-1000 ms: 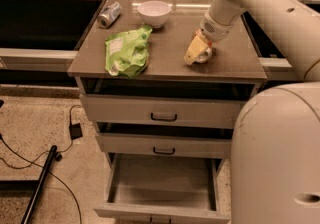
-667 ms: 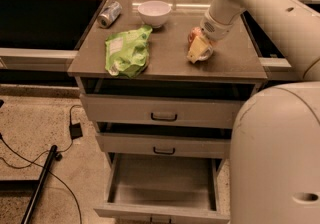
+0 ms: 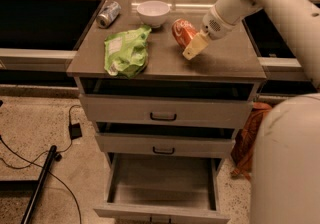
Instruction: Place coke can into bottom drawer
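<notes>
The coke can (image 3: 181, 30), red-orange with a silver end, is tilted above the cabinet top (image 3: 225, 60), right of centre. My gripper (image 3: 191, 43) reaches in from the upper right and is shut on the can. One pale yellow finger (image 3: 195, 47) shows in front of the can, and the other is hidden behind it. The bottom drawer (image 3: 162, 183) is pulled open below, grey inside, with nothing in it. Its dark handle shows at the front edge.
A green chip bag (image 3: 127, 51) lies on the left of the cabinet top. A white bowl (image 3: 153, 12) and a silver-grey can (image 3: 108, 14) on its side sit at the back. The two upper drawers (image 3: 163, 116) are nearly shut. Cables (image 3: 45, 163) lie on the floor at left.
The gripper has moved left and up from the right side of the cabinet top. The coke can, which was low under the fingers, has come with it and now shows red.
</notes>
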Controlling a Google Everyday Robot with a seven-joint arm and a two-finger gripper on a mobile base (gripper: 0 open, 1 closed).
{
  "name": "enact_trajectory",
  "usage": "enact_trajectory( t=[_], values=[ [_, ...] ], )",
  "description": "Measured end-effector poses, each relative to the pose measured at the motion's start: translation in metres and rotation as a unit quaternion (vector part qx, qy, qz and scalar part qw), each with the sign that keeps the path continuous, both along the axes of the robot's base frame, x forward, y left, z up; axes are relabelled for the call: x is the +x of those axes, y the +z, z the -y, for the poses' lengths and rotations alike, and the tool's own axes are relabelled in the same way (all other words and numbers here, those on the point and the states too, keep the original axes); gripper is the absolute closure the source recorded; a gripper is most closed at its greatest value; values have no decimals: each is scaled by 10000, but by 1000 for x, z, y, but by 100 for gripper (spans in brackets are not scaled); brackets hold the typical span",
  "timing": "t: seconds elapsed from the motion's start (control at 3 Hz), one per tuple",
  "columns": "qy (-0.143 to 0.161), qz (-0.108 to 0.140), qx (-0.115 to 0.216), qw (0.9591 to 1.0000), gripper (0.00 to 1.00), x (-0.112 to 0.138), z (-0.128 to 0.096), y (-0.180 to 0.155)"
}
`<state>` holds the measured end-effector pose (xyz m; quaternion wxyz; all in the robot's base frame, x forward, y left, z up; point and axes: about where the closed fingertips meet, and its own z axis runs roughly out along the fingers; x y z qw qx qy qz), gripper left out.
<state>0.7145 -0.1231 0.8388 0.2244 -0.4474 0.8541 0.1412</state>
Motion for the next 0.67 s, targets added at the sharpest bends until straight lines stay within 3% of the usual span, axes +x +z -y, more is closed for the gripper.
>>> enact_trajectory(
  t=[0.33, 0.67],
  values=[
    [605, 422, 193, 9971, 100, -34, 30, 18],
    [1354, 710, -391, 9875, 100, -85, 57, 26]
  ],
)
